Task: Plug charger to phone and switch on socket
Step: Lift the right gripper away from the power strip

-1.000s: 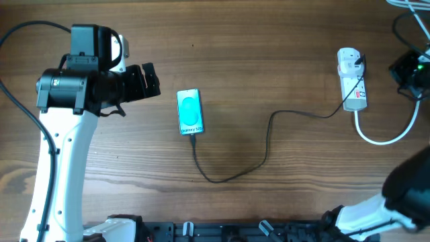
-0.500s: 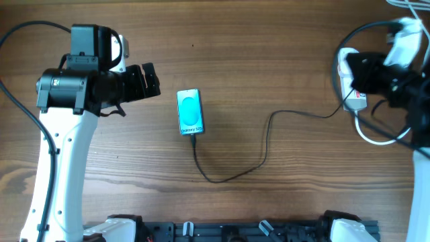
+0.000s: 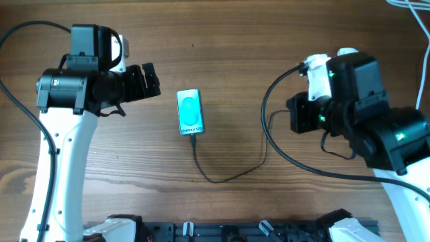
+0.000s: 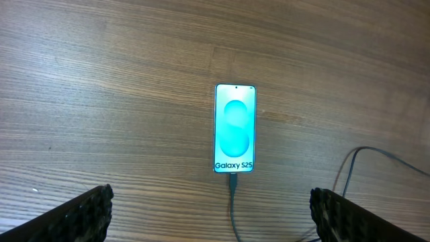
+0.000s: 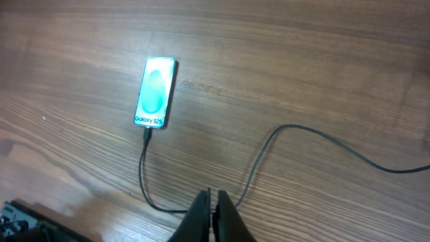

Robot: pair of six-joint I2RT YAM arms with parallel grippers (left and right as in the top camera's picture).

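The phone (image 3: 189, 111) lies flat on the wooden table with its teal screen lit; it also shows in the left wrist view (image 4: 235, 128) and the right wrist view (image 5: 156, 93). The thin black charger cable (image 3: 222, 177) is plugged into the phone's label end (image 4: 232, 180) and loops right across the table (image 5: 259, 151). My left gripper (image 4: 211, 212) is open and empty, held above the table left of the phone. My right gripper (image 5: 215, 208) is shut and empty above the cable loop. The socket is almost wholly hidden under my right arm (image 3: 349, 101); only its white rounded end (image 3: 347, 51) peeks out.
A white cable (image 3: 411, 15) runs off the table's far right corner. Black leads hang from both arms. A black rail (image 3: 222, 232) runs along the front edge.
My right arm has swung in from the right edge and moved left over the socket, now covering it. The left arm, phone and cable have not moved.
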